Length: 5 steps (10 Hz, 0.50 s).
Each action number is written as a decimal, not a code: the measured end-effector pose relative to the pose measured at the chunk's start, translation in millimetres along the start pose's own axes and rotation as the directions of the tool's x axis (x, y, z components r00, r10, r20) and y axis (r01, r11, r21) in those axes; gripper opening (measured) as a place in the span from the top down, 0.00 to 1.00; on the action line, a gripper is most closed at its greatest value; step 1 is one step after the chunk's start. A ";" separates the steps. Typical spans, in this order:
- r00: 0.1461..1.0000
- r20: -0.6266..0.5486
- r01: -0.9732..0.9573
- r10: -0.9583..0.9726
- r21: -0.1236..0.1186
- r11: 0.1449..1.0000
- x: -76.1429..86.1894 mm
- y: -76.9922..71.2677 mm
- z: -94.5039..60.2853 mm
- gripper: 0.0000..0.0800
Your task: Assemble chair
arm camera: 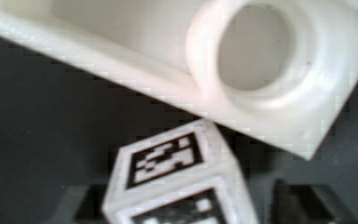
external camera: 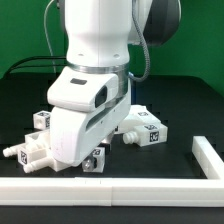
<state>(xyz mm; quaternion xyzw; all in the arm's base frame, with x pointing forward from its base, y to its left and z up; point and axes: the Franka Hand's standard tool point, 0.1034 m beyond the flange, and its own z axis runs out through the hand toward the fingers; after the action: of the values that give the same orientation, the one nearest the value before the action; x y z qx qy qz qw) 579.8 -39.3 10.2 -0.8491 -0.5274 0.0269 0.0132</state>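
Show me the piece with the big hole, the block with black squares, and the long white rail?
White plastic piece with a round hole point(arm camera: 105, 40): wrist view, its flat face.
Small white block with black-and-white tag point(arm camera: 172, 158): wrist view, on the tag.
Long low white rail point(external camera: 110, 187): exterior view, its front stretch.

This looks like a robot lab. A big white robot arm point(external camera: 95, 60) stands over a black table point(external camera: 188, 108) with a green backdrop point(external camera: 198, 50), a white rail point(external camera: 120, 187), and small white parts point(external camera: 148, 127) carrying printed square tags point(arm camera: 172, 155).
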 end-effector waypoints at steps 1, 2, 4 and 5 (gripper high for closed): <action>1.000 0.000 0.000 0.000 -0.002 1.000 3.3 -0.4 -1.6 0.65; 1.000 -0.004 0.000 0.000 -0.006 1.000 16.8 -2.6 -10.2 0.65; 1.000 -0.003 0.011 -0.011 -0.014 1.000 21.9 -6.9 -32.5 0.65; 1.000 0.001 0.010 -0.010 -0.014 1.000 16.3 -12.2 -45.2 0.65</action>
<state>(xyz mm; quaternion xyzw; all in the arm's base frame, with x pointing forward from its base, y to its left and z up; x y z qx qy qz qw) 578.8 -19.0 55.5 -0.8466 -0.5317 0.0236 0.0071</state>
